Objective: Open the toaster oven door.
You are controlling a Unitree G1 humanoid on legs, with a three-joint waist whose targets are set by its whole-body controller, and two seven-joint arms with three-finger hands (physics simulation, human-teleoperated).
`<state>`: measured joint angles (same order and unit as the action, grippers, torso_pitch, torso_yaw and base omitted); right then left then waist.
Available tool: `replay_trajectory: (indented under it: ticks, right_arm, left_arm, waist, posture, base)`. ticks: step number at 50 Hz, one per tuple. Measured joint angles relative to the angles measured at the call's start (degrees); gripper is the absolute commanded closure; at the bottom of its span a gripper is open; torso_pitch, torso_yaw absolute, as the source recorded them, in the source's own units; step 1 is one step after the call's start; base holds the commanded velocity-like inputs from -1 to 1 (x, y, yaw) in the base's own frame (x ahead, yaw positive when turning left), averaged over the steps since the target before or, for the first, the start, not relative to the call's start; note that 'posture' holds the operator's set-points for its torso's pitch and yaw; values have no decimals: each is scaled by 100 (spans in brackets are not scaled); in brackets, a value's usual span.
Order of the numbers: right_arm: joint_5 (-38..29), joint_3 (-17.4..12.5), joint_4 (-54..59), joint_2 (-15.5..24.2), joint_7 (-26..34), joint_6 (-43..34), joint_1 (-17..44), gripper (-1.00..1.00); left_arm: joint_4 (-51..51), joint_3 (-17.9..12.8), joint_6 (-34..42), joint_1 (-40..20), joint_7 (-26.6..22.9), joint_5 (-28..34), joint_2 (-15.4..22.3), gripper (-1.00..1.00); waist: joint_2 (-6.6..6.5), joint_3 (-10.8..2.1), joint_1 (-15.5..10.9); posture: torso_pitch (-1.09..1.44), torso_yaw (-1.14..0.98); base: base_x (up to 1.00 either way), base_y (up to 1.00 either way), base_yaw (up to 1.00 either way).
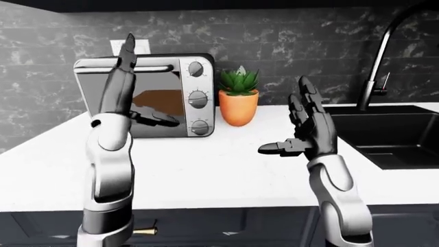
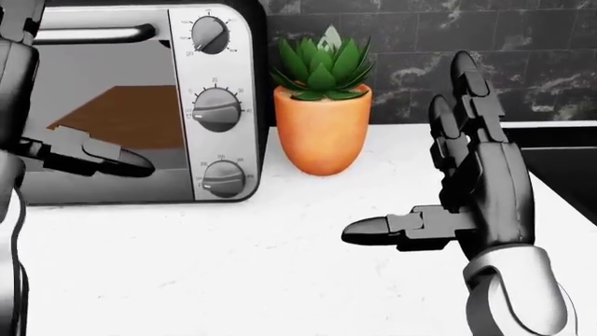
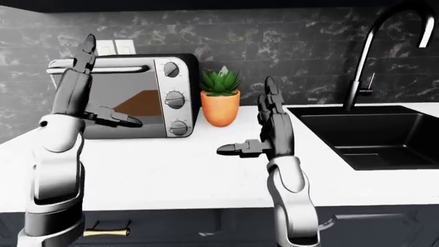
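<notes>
A silver toaster oven (image 1: 171, 98) stands on the white counter by the wall, at the left of the eye views. Its glass door (image 3: 134, 100) is shut, with a bar handle (image 2: 98, 33) along the top and three knobs (image 2: 216, 110) on the right panel. My left hand (image 1: 123, 77) is raised open in front of the door, fingers pointing up past the handle, thumb sticking out to the right; whether it touches the oven I cannot tell. My right hand (image 1: 305, 128) is open and empty over the counter, to the right of the oven.
An orange pot with a green succulent (image 1: 239, 100) stands just right of the oven. A black sink (image 3: 370, 134) with a tall curved tap (image 3: 364, 62) lies at the right. The white counter (image 1: 206, 170) ends at its near edge above dark cabinet fronts.
</notes>
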<state>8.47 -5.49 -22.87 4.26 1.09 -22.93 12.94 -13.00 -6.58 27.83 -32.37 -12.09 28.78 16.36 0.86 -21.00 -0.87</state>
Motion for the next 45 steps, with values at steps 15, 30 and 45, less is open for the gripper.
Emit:
replay_trajectory:
  ticks: [15, 30, 45]
  right_arm:
    - [-32, 89, -75, -46, -2, -29, 23, -100]
    - [-63, 102, -43, -64, -9, -23, -11, -100]
    - [-56, 87, 23, -61, -1, 15, -16, -100]
  left_arm:
    - [2424, 153, -1820, -994, 533, 1669, 268, -100]
    - [3835, 296, -2505, -1619, 1012, 2646, 467, -100]
    - [5173, 449, -2933, -1964, 1589, 3277, 424, -100]
  waist:
    - [42, 15, 28]
    - [16, 23, 61]
    - [7, 19, 98]
  posture:
    - [-55, 0]
    - [-55, 0]
    - [-55, 0]
  base:
    - [0, 0, 0]
    - [0, 0, 0]
    - [0, 0, 0]
